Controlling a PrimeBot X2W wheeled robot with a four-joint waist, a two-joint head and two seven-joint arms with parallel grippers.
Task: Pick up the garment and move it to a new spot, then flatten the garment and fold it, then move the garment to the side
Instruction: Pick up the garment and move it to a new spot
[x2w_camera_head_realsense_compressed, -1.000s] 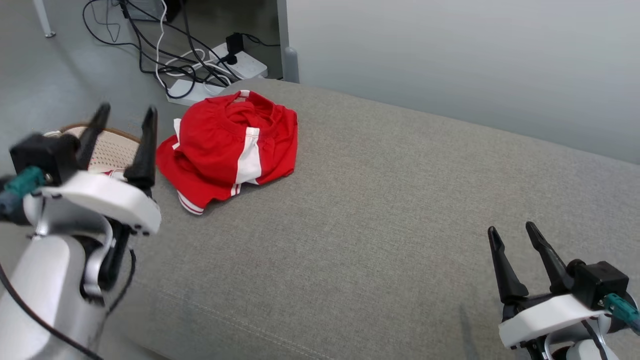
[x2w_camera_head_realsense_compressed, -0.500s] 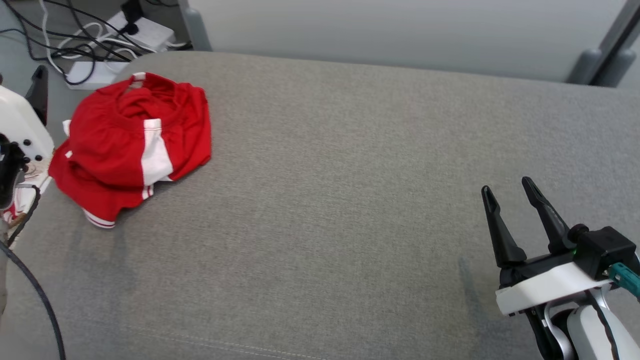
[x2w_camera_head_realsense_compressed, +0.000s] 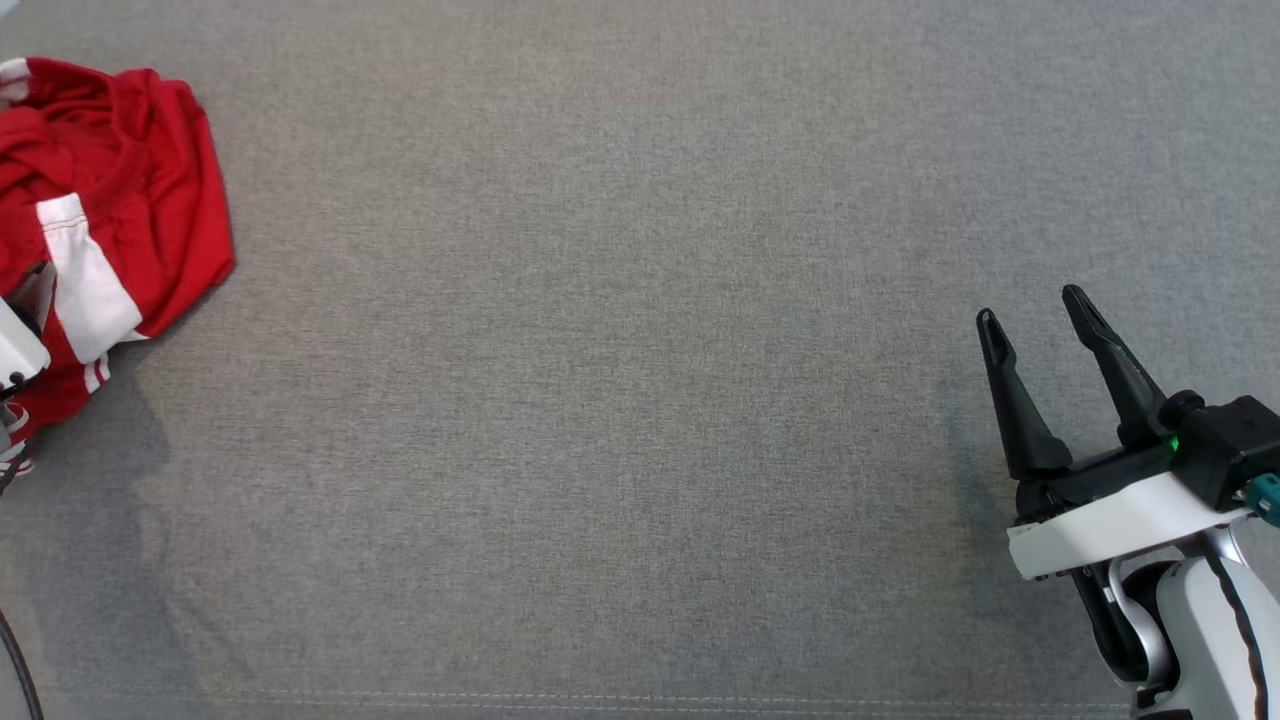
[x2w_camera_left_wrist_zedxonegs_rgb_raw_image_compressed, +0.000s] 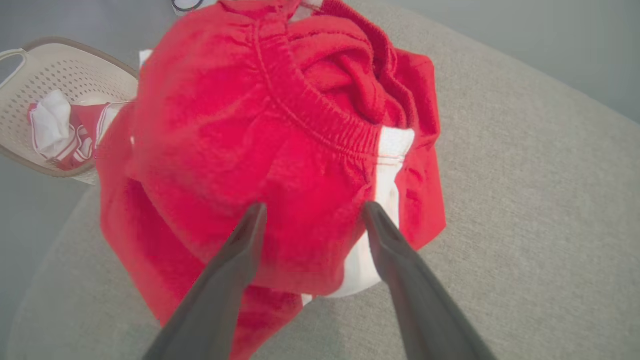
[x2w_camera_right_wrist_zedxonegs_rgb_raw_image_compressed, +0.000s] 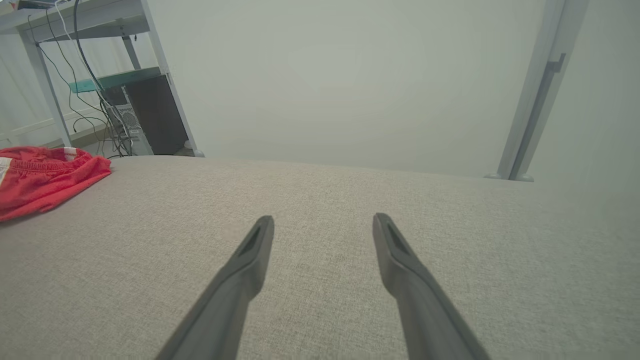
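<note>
The left pincer (x2w_camera_left_wrist_zedxonegs_rgb_raw_image_compressed: 314, 206) hovers wide close over the garment (x2w_camera_left_wrist_zedxonegs_rgb_raw_image_compressed: 280, 150), fingers aimed into the heap, gripping nothing. The right pincer (x2w_camera_head_realsense_compressed: 1029, 304) hangs wide and empty above the bare bench (x2w_camera_head_realsense_compressed: 600, 400), well apart. The garment lies bunched at the bench's left end, near a basket (x2w_camera_left_wrist_zedxonegs_rgb_raw_image_compressed: 30, 80). By the look of it, pickup, flattening and folding all remain.

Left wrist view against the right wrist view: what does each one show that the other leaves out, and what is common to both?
Left wrist view adds: a pale perforated basket holding red-and-white cloth, and the left gripper, open, poised close over the red garment near its elastic waistband. Right wrist view adds: a desk, a dark computer case, a grey post, and the right gripper, open above bare cushion. Both: the red garment lying crumpled on the grey cushion.
</note>
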